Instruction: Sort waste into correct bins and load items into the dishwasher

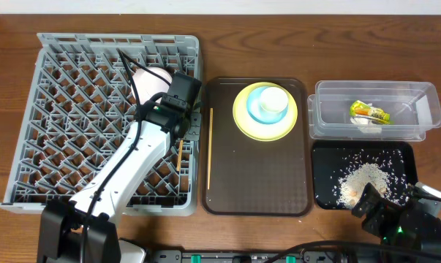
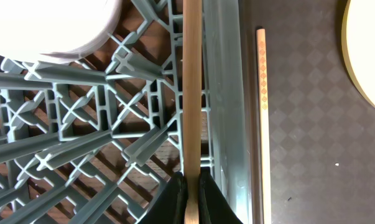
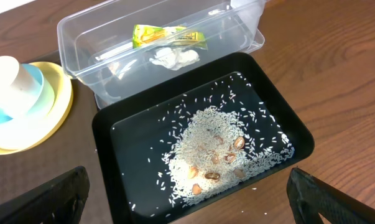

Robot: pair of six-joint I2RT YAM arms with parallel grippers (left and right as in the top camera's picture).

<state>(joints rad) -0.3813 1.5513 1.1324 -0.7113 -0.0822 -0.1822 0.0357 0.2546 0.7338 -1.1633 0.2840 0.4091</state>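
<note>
The grey dishwasher (image 1: 74,109) fills the left, with a white bowl (image 1: 151,79) in its far part. My left gripper (image 1: 180,140) hangs over its right side, shut on a wooden chopstick (image 2: 192,93) that runs along the dishwasher's right wall (image 2: 227,124). A second chopstick (image 2: 262,112) lies on the brown tray (image 1: 257,175). The yellow plate (image 1: 242,120) carries a blue bowl with a white cup in it. The clear tub (image 1: 417,109) holds the snack wrapper (image 3: 168,36) and a white scrap (image 3: 173,58). Rice (image 3: 212,152) lies in the black tray (image 3: 106,168). My right gripper (image 3: 187,177) is open above that tray's near end.
The brown serving tray stands between the dishwasher and the two bins. Bare wooden table (image 1: 279,36) runs along the far edge and to the right of the black tray. My left arm (image 1: 125,164) slants across the dishwasher's near right part.
</note>
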